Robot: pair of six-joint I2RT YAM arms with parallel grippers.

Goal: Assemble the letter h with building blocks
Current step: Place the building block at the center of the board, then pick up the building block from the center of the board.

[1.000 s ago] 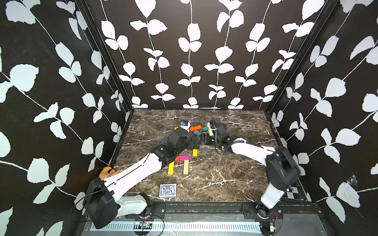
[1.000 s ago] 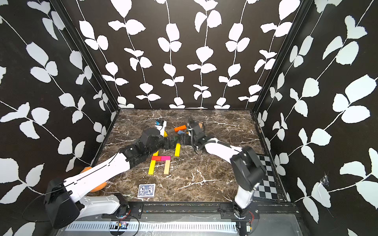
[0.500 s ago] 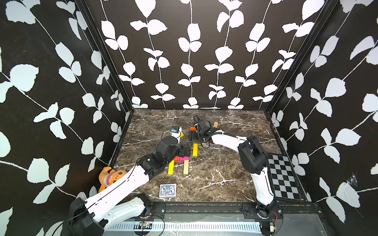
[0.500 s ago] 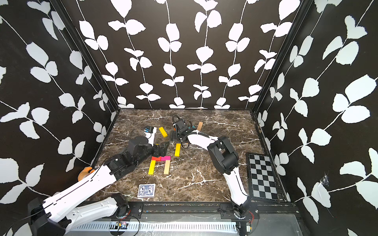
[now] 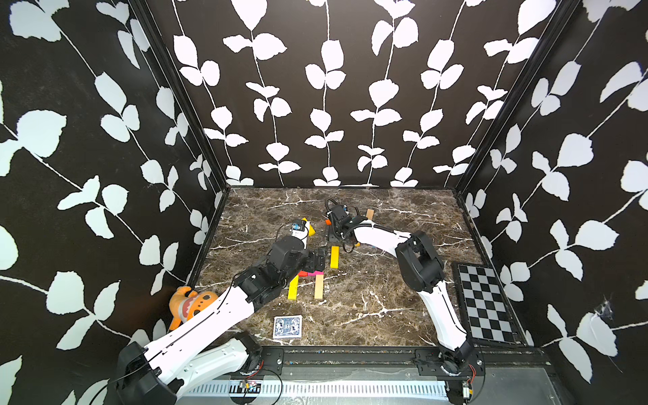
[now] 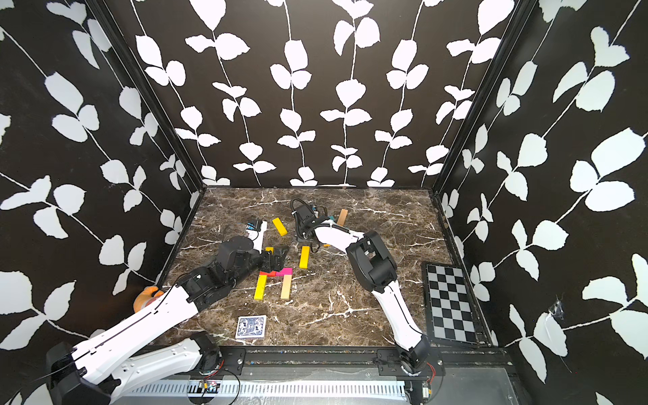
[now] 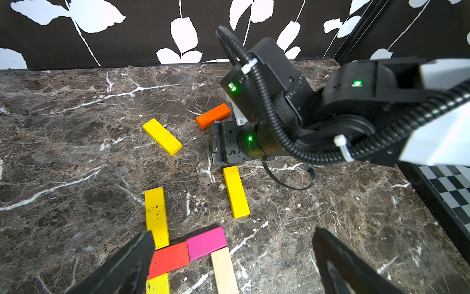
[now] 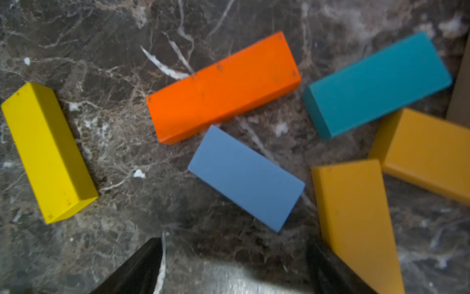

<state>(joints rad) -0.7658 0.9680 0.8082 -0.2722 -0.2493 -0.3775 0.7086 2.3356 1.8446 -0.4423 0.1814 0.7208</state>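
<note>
The letter h lies flat mid-table: a yellow bar (image 7: 156,216) and a second yellow bar (image 5: 293,287) as stem, a red bar (image 7: 169,258) and a pink bar (image 7: 206,241) across, and a tan leg (image 7: 223,269). My left gripper (image 7: 234,241) hovers open over the pink bar, holding nothing; a top view shows the left gripper (image 6: 278,257) too. My right gripper (image 8: 232,244) is open and empty, pointing down at loose building blocks: light blue (image 8: 246,178), orange (image 8: 221,86), teal (image 8: 376,84), yellow (image 8: 48,152), amber (image 8: 353,216). A top view shows the right gripper (image 5: 335,233).
A loose yellow block (image 5: 335,256) lies right of the h and a brown block (image 5: 369,214) behind the right arm. A playing card (image 5: 287,326) sits near the front edge, a plush toy (image 5: 189,305) at front left, a checkerboard (image 5: 485,303) at right.
My right gripper swung left over the loose blocks, uncovering the checkerboard. My left gripper drew back toward the front, from the pile to the h. Both stayed open.
</note>
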